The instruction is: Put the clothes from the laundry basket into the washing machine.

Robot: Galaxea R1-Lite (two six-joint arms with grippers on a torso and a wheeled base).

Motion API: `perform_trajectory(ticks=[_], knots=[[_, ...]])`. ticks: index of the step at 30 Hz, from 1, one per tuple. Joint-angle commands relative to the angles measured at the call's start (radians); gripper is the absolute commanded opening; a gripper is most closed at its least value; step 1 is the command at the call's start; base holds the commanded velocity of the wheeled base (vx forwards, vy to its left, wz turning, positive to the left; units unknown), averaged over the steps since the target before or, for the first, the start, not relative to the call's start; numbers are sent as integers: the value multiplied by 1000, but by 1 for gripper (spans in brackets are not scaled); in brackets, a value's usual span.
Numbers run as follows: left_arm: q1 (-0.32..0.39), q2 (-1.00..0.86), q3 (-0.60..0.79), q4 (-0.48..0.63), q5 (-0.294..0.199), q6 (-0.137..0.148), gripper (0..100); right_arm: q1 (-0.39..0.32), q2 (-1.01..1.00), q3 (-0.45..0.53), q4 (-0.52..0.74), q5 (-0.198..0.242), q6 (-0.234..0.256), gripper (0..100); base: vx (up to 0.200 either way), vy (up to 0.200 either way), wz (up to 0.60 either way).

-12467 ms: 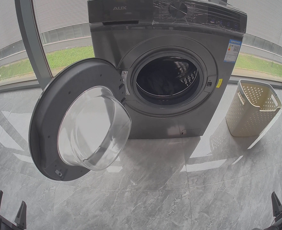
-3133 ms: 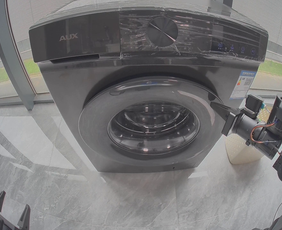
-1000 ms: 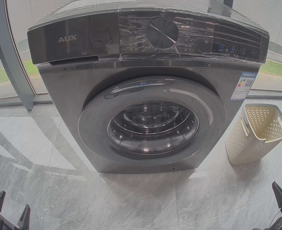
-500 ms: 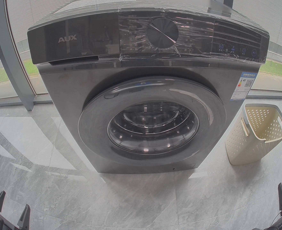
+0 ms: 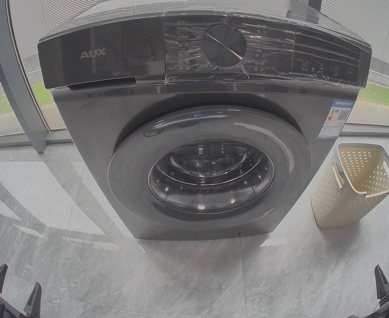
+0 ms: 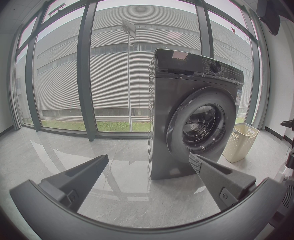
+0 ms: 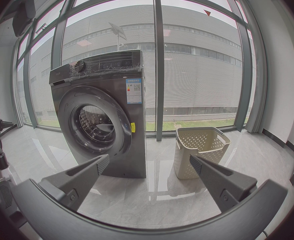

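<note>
L gripper (image 6: 148,156) & R gripper (image 7: 149,157) both spread wide, nothing held, low, well apart from washer (image 5: 203,111). Door (image 5: 132,164) shut; basket (image 5: 335,199) on floor just R of washer. Reckon loading's done; nxt, check basket inside.

Grey front-loading washing machine (image 5: 203,124) with round door shut, cream perforated laundry basket (image 5: 353,186) upright on the floor just beside its right.

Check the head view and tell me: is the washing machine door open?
No, the round door sits shut, flush against the front of the washing machine.
</note>
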Motion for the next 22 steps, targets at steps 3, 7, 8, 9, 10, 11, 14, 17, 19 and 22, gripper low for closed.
perform_trajectory(ticks=[3, 7, 8, 9, 10, 11, 14, 17, 19, 22], knots=[[0, -16, 18, 0, 2, -2, 100, -2, -11, 17, 1, -8, 7, 100, 0, 0, 0], [0, -16, 18, 0, 2, 0, 100, -1, -11, 17, -1, -5, 2, 100, 0, 0, 0], [0, -16, 18, 0, 2, -2, 100, -1, -11, 17, -1, -3, 2, 100, 0, 0, 0], [0, -16, 18, 0, 2, -2, 100, -1, -11, 17, -1, -3, 2, 100, 0, 0, 0], [0, -16, 18, 0, 2, -2, 100, -2, -11, 17, -1, -7, 1, 100, 0, 0, 0], [0, -16, 18, 0, 2, 0, 100, -2, -11, 17, -1, -7, 1, 100, 0, 0, 0], [0, -16, 18, 0, 2, 1, 100, -2, -9, 17, -1, -5, 1, 100, 0, 0, 0], [0, -16, 18, 0, 2, 3, 100, -2, -11, 17, 1, -8, 1, 100, 0, 0, 0], [0, -16, 18, 0, 1, 3, 100, -1, -11, 17, 1, -8, 2, 100, 0, 0, 0], [0, -16, 18, -2, 1, 6, 100, -2, -9, 17, 1, -10, 4, 100, 0, 0, 0]])
